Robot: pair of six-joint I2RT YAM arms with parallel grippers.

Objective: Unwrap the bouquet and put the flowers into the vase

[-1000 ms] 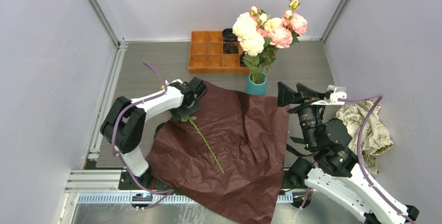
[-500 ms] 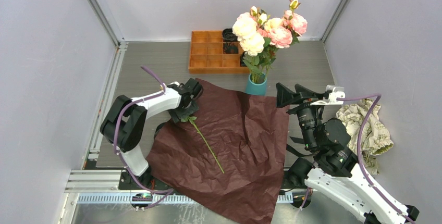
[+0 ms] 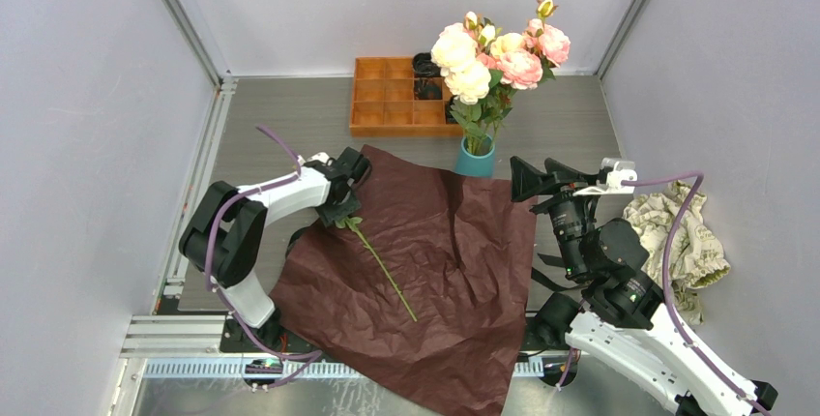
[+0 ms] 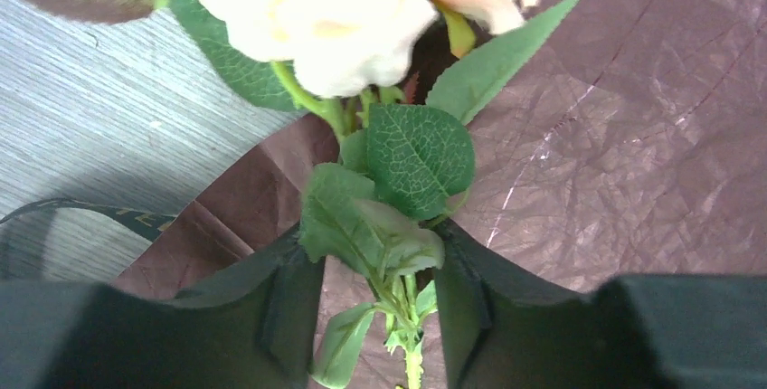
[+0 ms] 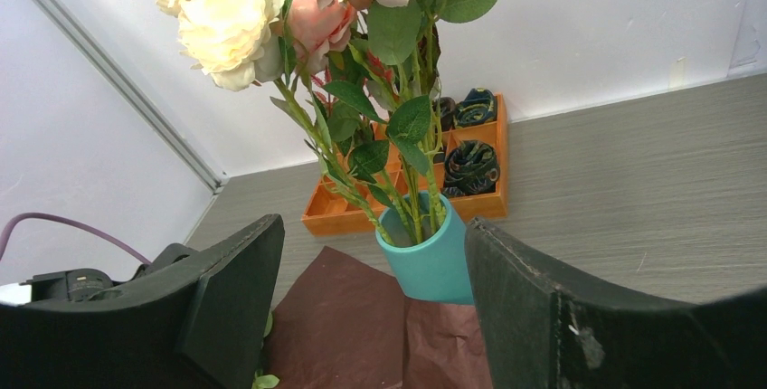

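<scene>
From above, the bloom [image 4: 326,9] of the loose stem [image 3: 385,273] is hidden under the left gripper [image 3: 336,208]. The left wrist view shows that bloom blurred and cropped by the top edge. The right wrist view cuts off the flowers [image 5: 226,18] at the top — their stems hide part of the orange tray [image 5: 484,206].

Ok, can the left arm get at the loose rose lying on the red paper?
Probably yes: the left gripper is closing astride the leafy stem of the rose, just below the bloom, and nothing lies in between.
</scene>
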